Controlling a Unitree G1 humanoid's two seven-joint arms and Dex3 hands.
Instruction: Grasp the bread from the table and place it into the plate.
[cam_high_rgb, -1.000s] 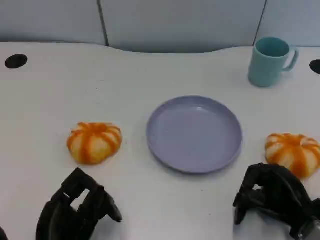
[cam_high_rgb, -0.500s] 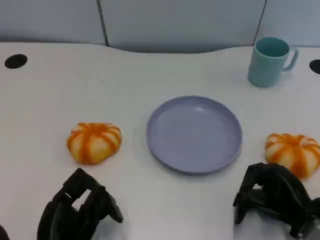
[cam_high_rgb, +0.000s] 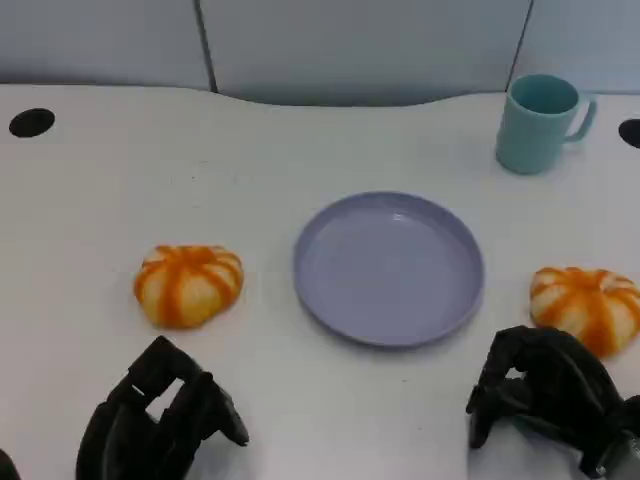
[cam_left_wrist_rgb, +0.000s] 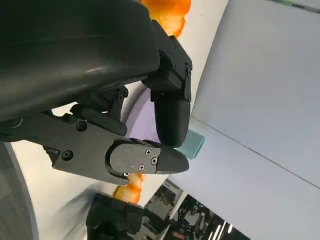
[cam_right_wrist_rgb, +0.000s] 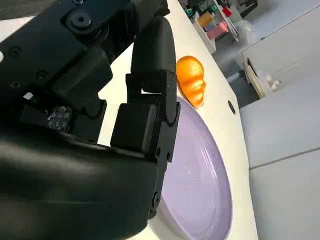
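Two round orange-and-white striped breads lie on the white table: one (cam_high_rgb: 188, 284) left of the lavender plate (cam_high_rgb: 388, 268), the other (cam_high_rgb: 587, 305) to its right. The plate holds nothing. My left hand (cam_high_rgb: 160, 420) hovers low near the front edge, just in front of the left bread, fingers bent and nearly closed, nothing in them. My right hand (cam_high_rgb: 545, 395) sits in front of the right bread, close to it, also holding nothing. The right wrist view shows the left bread (cam_right_wrist_rgb: 192, 80) beyond the plate (cam_right_wrist_rgb: 200, 185). The left wrist view shows the near bread (cam_left_wrist_rgb: 167, 10) and the plate (cam_left_wrist_rgb: 137, 107).
A teal mug (cam_high_rgb: 540, 122) stands at the back right, well behind the plate. Black cable holes (cam_high_rgb: 32, 122) mark the table's far left and far right. A grey panel wall runs along the back edge.
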